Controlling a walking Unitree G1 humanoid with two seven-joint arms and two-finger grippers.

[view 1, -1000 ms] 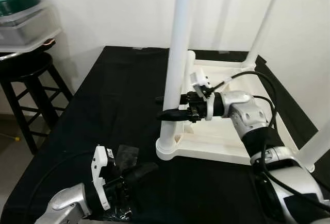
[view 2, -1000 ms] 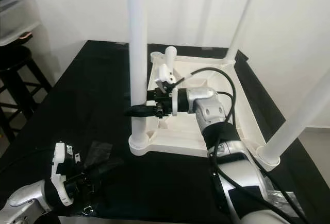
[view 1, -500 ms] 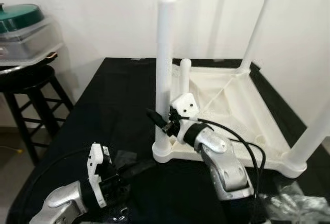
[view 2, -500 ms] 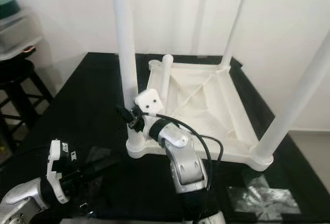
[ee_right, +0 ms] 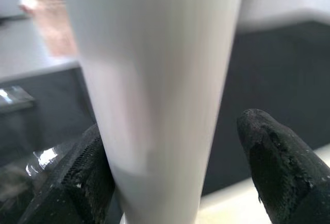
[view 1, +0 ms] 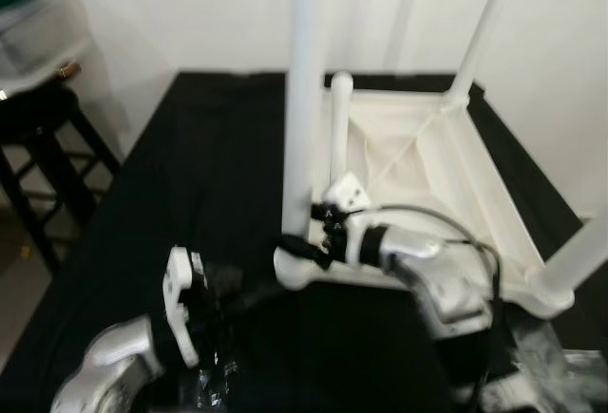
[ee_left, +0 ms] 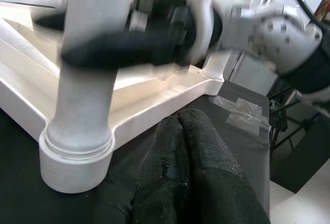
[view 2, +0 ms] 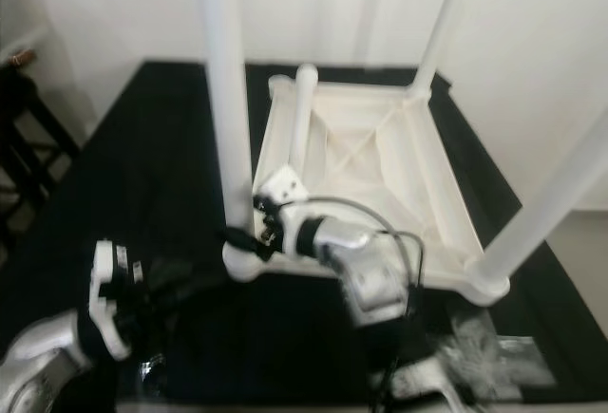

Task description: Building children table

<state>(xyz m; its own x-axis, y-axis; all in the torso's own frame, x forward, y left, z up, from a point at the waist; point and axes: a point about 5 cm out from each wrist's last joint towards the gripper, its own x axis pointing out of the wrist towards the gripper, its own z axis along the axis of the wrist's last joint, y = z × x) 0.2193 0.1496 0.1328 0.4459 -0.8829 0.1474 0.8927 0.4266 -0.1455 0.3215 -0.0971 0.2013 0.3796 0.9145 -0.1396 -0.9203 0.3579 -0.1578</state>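
A white children's table (view 1: 475,195) lies upside down on the black tabletop, its legs pointing up. My right gripper (view 1: 296,244) is low on the near-left leg (view 1: 304,100), just above that leg's socket (view 1: 299,269). In the right wrist view the leg (ee_right: 160,80) stands between the fingers: one finger (ee_right: 85,183) touches it and the other (ee_right: 281,167) stands a little off it, so the gripper is open. My left gripper (ee_left: 185,123) hovers shut and empty above the cloth, short of the socket (ee_left: 77,157).
A black stool (view 1: 43,147) with a plastic container (view 1: 28,38) stands off the tabletop's left side. Crumpled clear plastic (view 1: 214,375) lies at the near right (view 1: 556,370) and beside my left wrist. A white wall rises behind the table.
The camera has shifted and blurred. My right gripper has slid down the near-left leg towards its socket. My left gripper stays low above the cloth, shut.
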